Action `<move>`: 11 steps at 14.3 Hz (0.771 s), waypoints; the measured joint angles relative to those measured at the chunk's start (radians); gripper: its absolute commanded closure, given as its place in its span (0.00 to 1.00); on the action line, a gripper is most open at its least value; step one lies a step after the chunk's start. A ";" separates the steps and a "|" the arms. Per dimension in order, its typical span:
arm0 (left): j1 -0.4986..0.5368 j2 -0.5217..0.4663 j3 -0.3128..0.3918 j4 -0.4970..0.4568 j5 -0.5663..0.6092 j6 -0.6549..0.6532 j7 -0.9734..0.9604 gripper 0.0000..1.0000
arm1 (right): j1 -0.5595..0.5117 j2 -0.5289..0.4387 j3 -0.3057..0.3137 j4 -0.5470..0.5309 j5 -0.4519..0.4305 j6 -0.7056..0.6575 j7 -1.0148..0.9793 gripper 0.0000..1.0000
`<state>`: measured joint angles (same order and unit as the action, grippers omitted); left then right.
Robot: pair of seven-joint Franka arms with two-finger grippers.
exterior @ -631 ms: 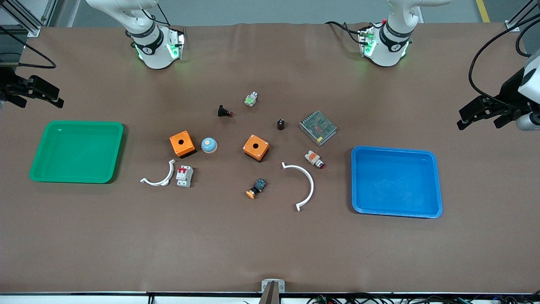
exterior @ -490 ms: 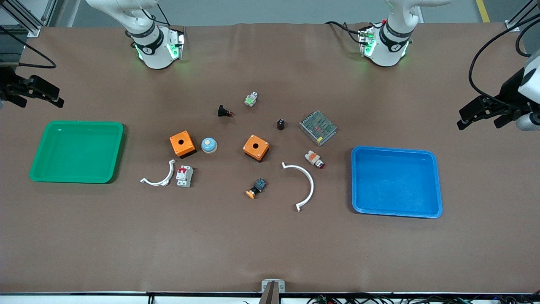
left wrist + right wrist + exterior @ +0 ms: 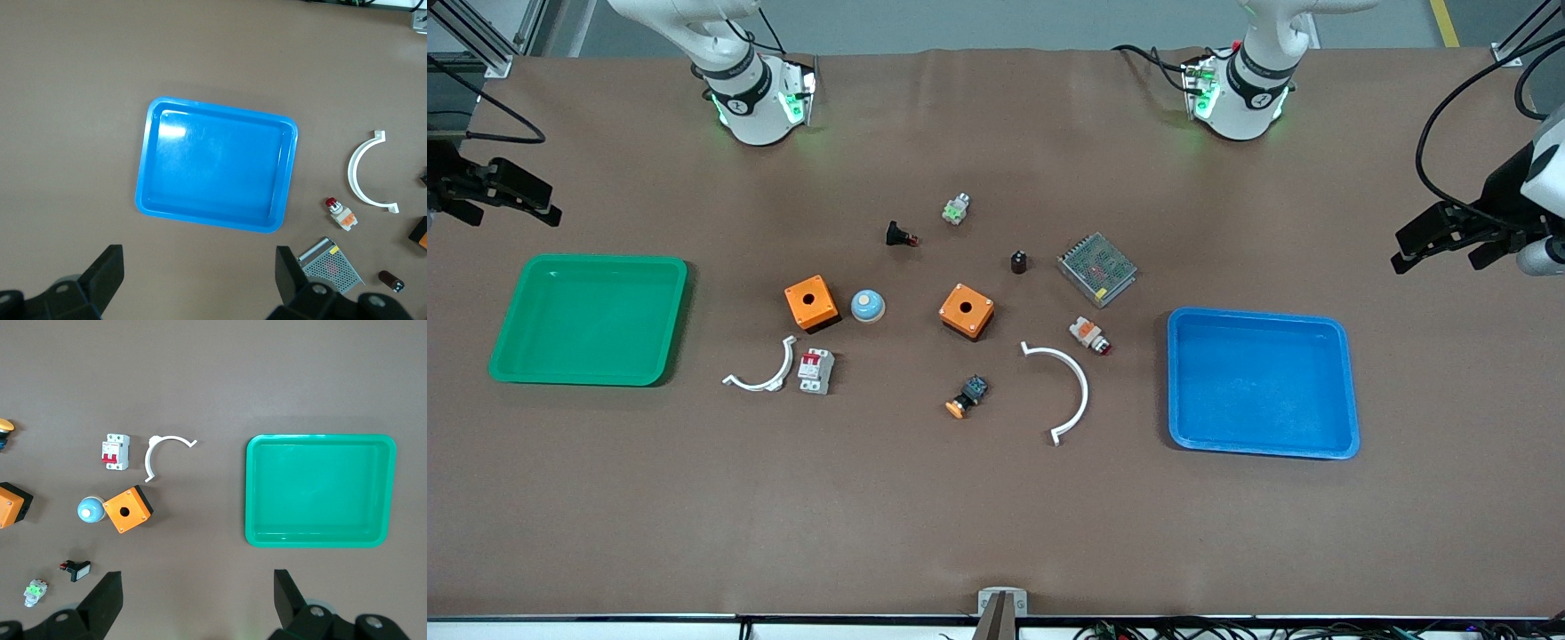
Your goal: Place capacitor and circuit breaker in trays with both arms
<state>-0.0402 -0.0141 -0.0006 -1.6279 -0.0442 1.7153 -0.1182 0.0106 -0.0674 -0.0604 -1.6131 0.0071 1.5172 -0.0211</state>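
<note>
Bench [image 3: 996,516]: nothing shifted vs. a moment ago; task not begun.
Left gripper [image 3: 1440,238]: fingers apart, empty, waits over bench edge.
Right gripper [image 3: 516,191]: same.
Circuit breaker [image 3: 815,370], capacitor [image 3: 1018,261]: well apart from both sets of fingers.

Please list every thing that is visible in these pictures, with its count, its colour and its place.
capacitor: 1, black, beside the metal power supply
circuit breaker: 1, white-grey with red levers, beside the smaller white clip
power supply: 1, silver mesh
orange boxes: 2, mid-table
white curved clips: 2
blue dome: 1
push-button parts: 4, assorted
green tray: 1, right arm's end
blue tray: 1, left arm's end
left gripper: open, beside the blue tray
right gripper: open, beside the green tray
</note>
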 measured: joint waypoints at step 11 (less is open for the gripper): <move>-0.065 0.141 -0.278 -0.011 -0.083 -0.035 -0.327 0.00 | 0.000 0.258 0.004 0.008 -0.014 0.094 -0.001 0.00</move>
<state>-0.1056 0.1264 -0.2787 -1.6385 -0.1275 1.6803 -0.4450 0.0107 0.1908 -0.0565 -1.6053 -0.0071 1.6114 -0.0217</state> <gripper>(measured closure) 0.000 0.000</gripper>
